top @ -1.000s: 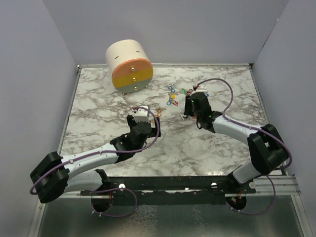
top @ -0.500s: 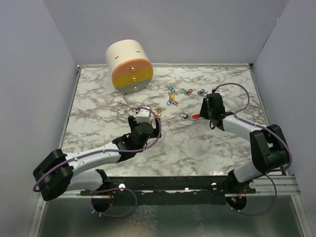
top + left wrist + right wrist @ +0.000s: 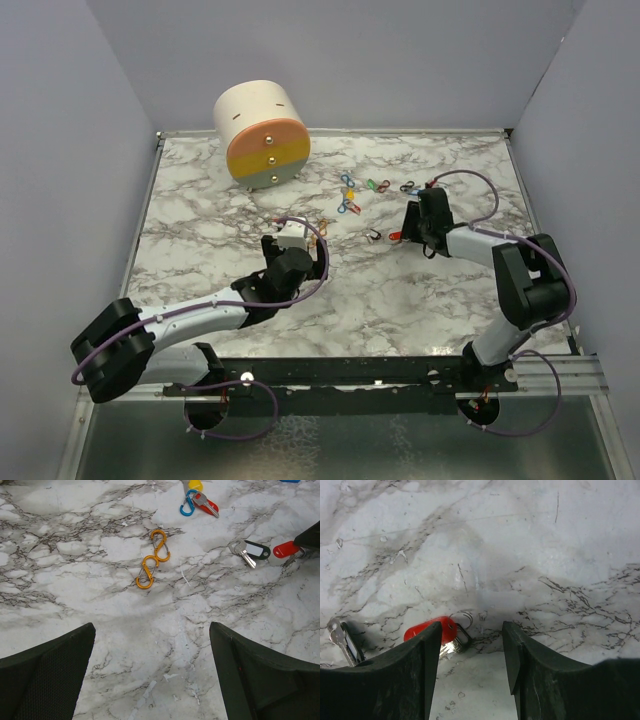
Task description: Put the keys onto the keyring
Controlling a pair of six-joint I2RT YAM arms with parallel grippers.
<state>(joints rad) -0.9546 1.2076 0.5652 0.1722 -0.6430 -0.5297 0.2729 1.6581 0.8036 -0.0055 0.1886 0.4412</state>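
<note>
A red-tagged key point(image 3: 427, 629) lies on the marble with a small wire keyring point(image 3: 463, 618) at its end; it also shows in the top view point(image 3: 396, 237). My right gripper point(image 3: 471, 640) is open just over it, its left finger overlapping the red tag and the ring lying between the jaws. A black-tagged key point(image 3: 252, 550) lies just left of the red one point(image 3: 286, 548). More coloured keys point(image 3: 348, 195) sit in a cluster further back. My left gripper point(image 3: 152, 670) is open and empty, well above bare marble, short of two orange figure-8 clips point(image 3: 152, 560).
A cylinder point(image 3: 262, 134) with orange, yellow and grey bands lies at the back left. A blue carabiner with a red key point(image 3: 197, 502) and green, red and black pieces point(image 3: 385, 185) lie behind the grippers. Walls close in the table on three sides.
My right gripper swung right off the spot it covered, uncovering the red key, then eased back toward it. My left arm barely moved.
</note>
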